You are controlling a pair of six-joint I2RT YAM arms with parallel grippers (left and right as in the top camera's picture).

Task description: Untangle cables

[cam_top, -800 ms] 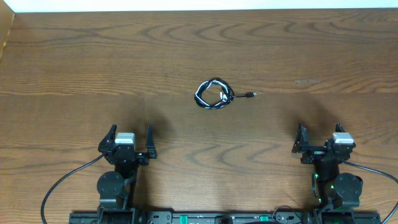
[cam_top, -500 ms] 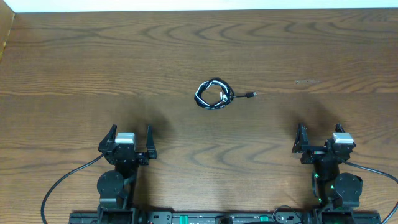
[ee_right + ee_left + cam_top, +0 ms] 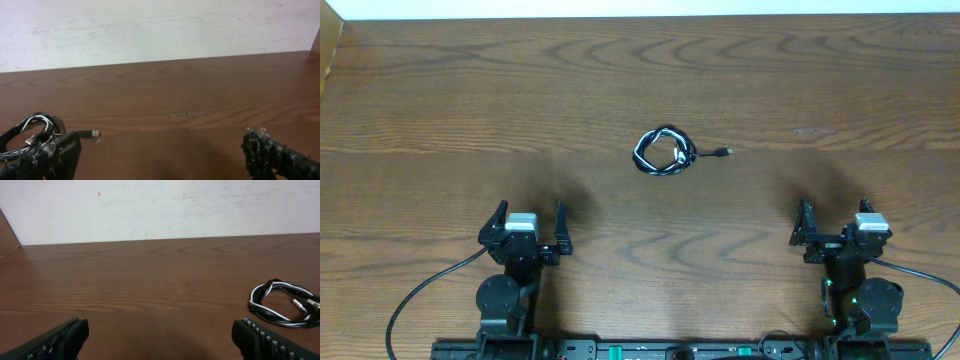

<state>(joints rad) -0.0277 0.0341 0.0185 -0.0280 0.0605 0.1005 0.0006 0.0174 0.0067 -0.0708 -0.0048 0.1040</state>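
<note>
A small tangled coil of black and white cables [image 3: 663, 150] lies on the wooden table [image 3: 470, 100], slightly above its middle, with a plug end [image 3: 724, 152] sticking out to the right. In the left wrist view the cables [image 3: 282, 302] sit at the far right; the right wrist view has the cables [image 3: 30, 132] at the far left, partly behind a finger, with the plug end [image 3: 90, 133] lying free. My left gripper [image 3: 528, 228] and right gripper [image 3: 833, 222] rest near the front edge, both open and empty, well short of the coil.
A pale wall [image 3: 160, 210] stands behind the table's far edge. Thick black arm cables [image 3: 420, 300] curve from the grippers out to the sides. A scuff mark [image 3: 185, 114] shows on the wood right of the plug.
</note>
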